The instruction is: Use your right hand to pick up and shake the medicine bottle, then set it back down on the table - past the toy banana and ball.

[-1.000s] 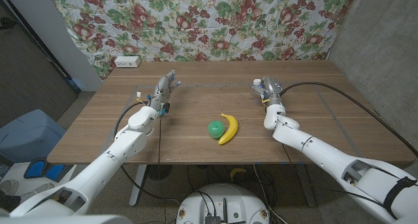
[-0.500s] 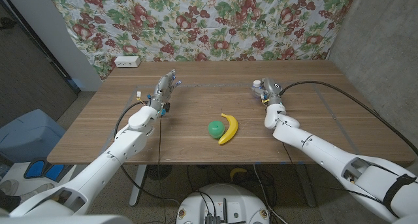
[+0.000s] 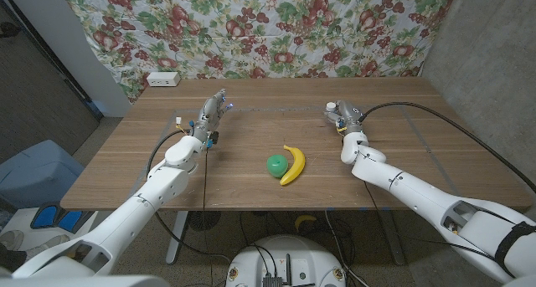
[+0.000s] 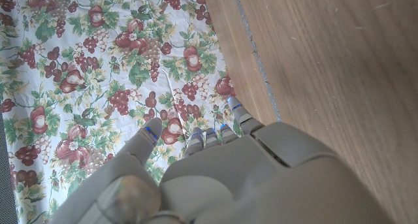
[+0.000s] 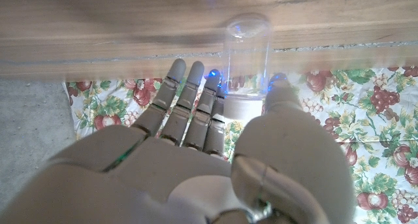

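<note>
Bracketing the medicine bottle [image 5: 247, 61] with the right hand [image 3: 343, 115], fingers [image 5: 186, 93] lying along one side and the thumb along the other, touching or nearly touching it; not showing clearly enough to tell whether still clamping or already letting go. Having edged only slightly over the last second, with the forearm drifting a little to the right, so probably opening to let go of the bottle. Now standing upright on the surface [image 3: 402, 145], at the far side and right of centre, so leaving only the release and the withdrawal to be done. Looking like a small clear or translucent cylinder with a white cap, blurred in the right wrist view, contents not readable. Lying nearer and to the left, well apart from the bottle: the yellow toy banana [image 3: 292, 164] touching or just beside the green ball [image 3: 275, 164]. Waiting at the far left, the left hand [image 3: 214, 108], fingers apart, holding nothing.
</note>
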